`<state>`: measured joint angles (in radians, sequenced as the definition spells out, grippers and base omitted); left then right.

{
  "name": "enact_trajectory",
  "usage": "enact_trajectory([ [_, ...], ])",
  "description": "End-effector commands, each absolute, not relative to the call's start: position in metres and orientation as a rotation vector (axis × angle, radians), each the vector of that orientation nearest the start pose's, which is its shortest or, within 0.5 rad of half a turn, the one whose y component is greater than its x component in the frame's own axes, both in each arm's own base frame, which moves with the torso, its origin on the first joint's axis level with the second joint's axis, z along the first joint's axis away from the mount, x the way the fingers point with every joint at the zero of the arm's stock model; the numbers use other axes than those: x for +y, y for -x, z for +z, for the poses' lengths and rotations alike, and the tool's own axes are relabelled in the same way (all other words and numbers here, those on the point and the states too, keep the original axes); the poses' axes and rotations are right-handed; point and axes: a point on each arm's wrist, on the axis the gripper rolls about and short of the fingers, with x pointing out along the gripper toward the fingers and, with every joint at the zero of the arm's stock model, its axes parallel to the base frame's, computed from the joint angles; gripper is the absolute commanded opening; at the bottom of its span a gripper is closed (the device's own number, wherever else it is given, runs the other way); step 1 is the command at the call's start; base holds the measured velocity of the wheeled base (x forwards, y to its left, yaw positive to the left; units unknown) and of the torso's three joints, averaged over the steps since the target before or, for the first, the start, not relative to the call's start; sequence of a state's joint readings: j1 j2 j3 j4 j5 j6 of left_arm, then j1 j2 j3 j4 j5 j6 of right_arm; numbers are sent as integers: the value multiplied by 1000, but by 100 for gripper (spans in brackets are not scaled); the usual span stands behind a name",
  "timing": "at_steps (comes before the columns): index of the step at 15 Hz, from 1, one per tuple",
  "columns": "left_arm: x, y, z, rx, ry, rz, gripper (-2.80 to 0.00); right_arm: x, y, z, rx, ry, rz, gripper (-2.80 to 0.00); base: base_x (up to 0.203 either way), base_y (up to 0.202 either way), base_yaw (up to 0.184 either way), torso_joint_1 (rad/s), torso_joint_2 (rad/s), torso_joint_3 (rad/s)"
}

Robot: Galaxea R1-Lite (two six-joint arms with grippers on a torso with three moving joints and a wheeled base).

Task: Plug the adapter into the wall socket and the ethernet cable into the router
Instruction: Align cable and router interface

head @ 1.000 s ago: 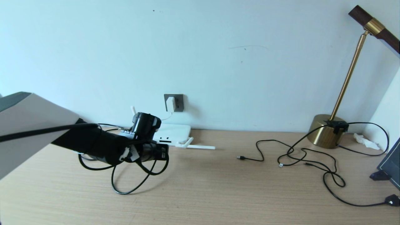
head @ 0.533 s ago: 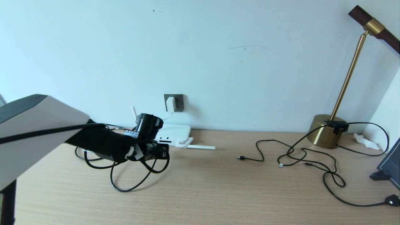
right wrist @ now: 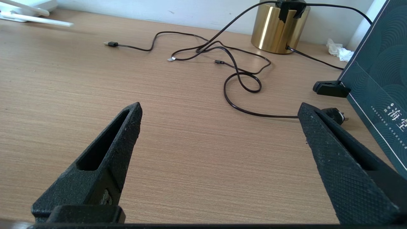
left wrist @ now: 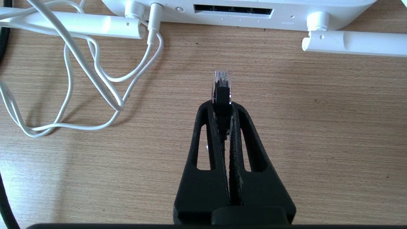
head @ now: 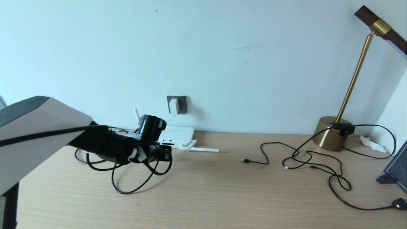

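The left claw (left wrist: 222,105), clamped on the thick black ethernet cable (left wrist: 221,86), points its clear plug's long axis at the flat white router (left wrist: 232,9) ports directly ahead, just apart.

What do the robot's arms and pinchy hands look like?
The left arm has a big pale grey shell with a dark top edge, then a black wrist, with a black cable running along it. The left gripper and right gripper match: each has two black, pointed, triangle-shaped fingers with a slot cut through and rough, bumpy inner faces.
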<state>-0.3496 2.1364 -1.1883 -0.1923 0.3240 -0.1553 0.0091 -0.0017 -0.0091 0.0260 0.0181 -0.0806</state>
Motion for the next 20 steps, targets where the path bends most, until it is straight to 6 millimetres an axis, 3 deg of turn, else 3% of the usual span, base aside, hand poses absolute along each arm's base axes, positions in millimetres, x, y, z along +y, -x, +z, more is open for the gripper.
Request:
enact_trajectory([
  [1, -128, -377, 88, 703, -107, 34, -280, 0, 24, 75, 16, 81, 30, 0, 0, 0, 0, 0, 0, 0],
  [14, -106, -384, 104, 654, -175, 50, -280, 0, 24, 75, 16, 80, 28, 0, 0, 0, 0, 0, 0, 0],
  [20, -106, -387, 99, 659, -192, 40, -280, 0, 22, 76, -23, 79, 30, 0, 0, 0, 0, 0, 0, 0],
])
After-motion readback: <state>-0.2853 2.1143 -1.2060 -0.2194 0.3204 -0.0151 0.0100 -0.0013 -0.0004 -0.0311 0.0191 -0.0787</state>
